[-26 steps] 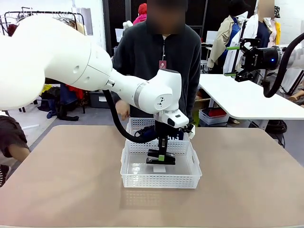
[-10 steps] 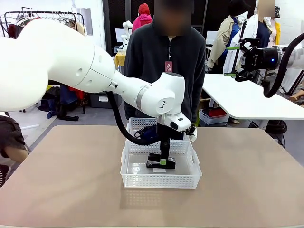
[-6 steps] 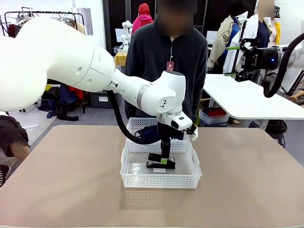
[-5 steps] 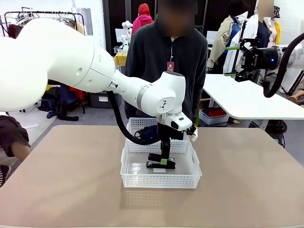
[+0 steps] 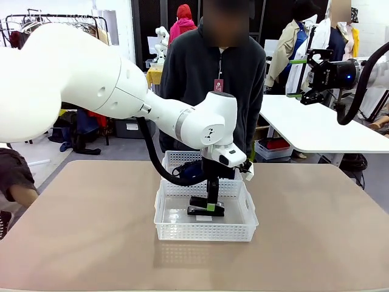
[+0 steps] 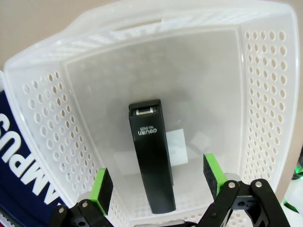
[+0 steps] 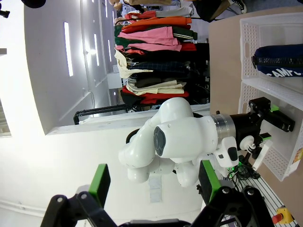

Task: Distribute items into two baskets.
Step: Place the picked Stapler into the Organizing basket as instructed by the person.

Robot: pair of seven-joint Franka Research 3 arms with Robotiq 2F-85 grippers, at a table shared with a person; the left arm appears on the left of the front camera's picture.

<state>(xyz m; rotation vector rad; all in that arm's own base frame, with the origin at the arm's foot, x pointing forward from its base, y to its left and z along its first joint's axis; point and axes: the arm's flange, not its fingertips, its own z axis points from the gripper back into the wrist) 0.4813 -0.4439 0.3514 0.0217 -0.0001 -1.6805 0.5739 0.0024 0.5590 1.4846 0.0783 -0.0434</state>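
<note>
Stapler, small, black and oblong (image 6: 151, 161), lying flat on the floor of the nearer translucent-white perforated plastic basket (image 6: 270, 85), partly over a white sticker (image 6: 177, 146) on the basket's bottom. In the left wrist view its long axis runs up the picture, along the line of sight between the fingers, with the metal-tipped end pointing away from the camera and the rear end nearest it. In the front view the stapler (image 5: 205, 210) reads as a low dark bar lying roughly left to right across the basket (image 5: 182, 230).

The left gripper (image 6: 158, 182) hangs directly over the stapler with its jaws spread; the green pads (image 6: 103, 188) stand clear on either side and touch nothing, so the stapler appears released. The right gripper (image 7: 151, 182) is raised well away from the table, likewise spread and empty.

Beyond the near basket, the navy-blue soft zip pouch with white "CAMPUS" lettering (image 7: 279, 64) lies in the second matching basket (image 7: 248, 45), which stands just behind the first (image 5: 173, 159). A person in a dark top (image 5: 209, 79) stands at the far side of the tan table (image 5: 79, 225).

Risk, as judged: on withdrawal a finger could catch the lattice wall and drag the light basket, since the spread jaws sit low inside it.
</note>
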